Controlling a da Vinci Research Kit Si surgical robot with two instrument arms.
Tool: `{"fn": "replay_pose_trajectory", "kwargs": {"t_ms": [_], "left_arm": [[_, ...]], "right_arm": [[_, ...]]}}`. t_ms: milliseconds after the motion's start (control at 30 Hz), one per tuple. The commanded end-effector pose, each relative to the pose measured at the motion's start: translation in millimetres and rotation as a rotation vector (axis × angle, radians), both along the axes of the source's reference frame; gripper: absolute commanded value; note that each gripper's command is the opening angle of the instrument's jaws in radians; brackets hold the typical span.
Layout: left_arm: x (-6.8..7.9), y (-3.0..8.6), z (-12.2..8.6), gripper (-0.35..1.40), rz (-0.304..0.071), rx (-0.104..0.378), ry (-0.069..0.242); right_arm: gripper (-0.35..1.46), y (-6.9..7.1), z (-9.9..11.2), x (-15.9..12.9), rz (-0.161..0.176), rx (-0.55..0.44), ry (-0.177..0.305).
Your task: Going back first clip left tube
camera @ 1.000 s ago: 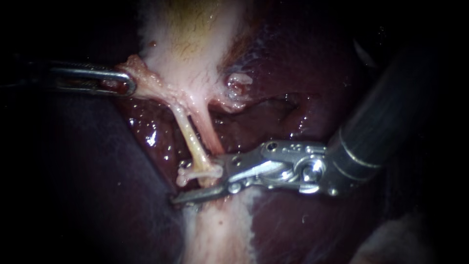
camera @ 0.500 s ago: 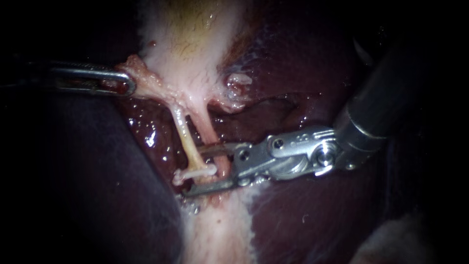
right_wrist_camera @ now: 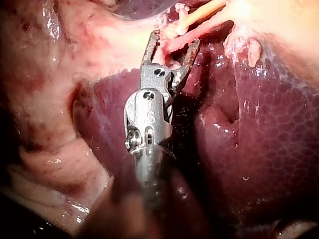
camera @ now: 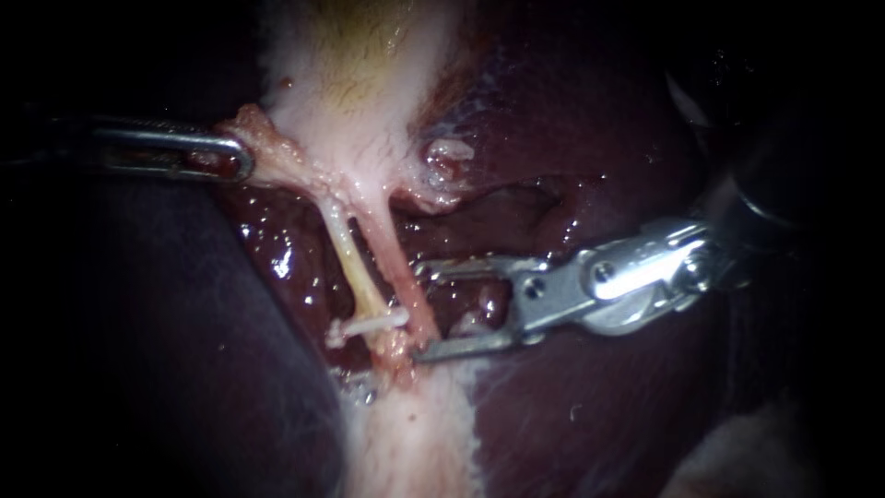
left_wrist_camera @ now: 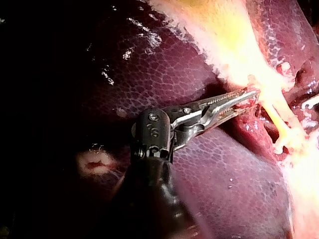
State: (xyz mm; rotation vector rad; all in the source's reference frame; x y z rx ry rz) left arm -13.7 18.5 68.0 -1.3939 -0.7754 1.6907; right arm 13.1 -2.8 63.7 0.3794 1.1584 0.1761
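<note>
Two tubes run down from the pale gallbladder (camera: pixel 355 83). The yellowish left tube (camera: pixel 350 263) carries a white clip (camera: pixel 369 326) across its lower end. The pink right tube (camera: pixel 401 267) lies just beside it. My right instrument (camera: pixel 419 309) comes in from the right with its jaws open, and their tips stand level with the right tube, clear of the clip. In the right wrist view the right instrument (right_wrist_camera: pixel 173 42) has the pink tube (right_wrist_camera: pixel 199 32) crossing at its open tips. My left instrument (camera: pixel 241 157) is shut on a flap of gallbladder tissue (camera: pixel 263 138) and holds it out to the left.
Dark red liver (camera: pixel 572 120) surrounds the tubes, with a wet hollow (camera: pixel 479 212) behind the right instrument's jaws. A pale band of tissue (camera: pixel 415 443) runs down below the clip. The left instrument (left_wrist_camera: pixel 251 97) lies over a liver lobe (left_wrist_camera: pixel 229 179).
My right instrument has drawn back to the right, its open jaws sliding off the clipped left tube to the right tube's side. The clip stays on the left tube. The left instrument holds still.
</note>
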Motion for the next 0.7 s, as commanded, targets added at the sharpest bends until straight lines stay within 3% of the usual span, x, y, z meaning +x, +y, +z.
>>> {"fn": "replay_pose_trajectory", "kwargs": {"t_ms": [33,333,700], "left_arm": [[0.0,0.0,0.0,-0.35,0.0,0.0,0.0],[0.0,0.1,0.2,-0.35,0.0,0.0,0.0],[0.0,0.1,0.5,-0.35,0.0,-0.001,0.0]], "right_arm": [[0.5,0.1,-0.3,-0.6,0.001,0.0,0.0],[0.5,1.3,-2.3,-5.3,0.004,-0.017,0.0],[0.5,1.3,-2.5,-6.4,-0.002,-0.021,0.003]]}}
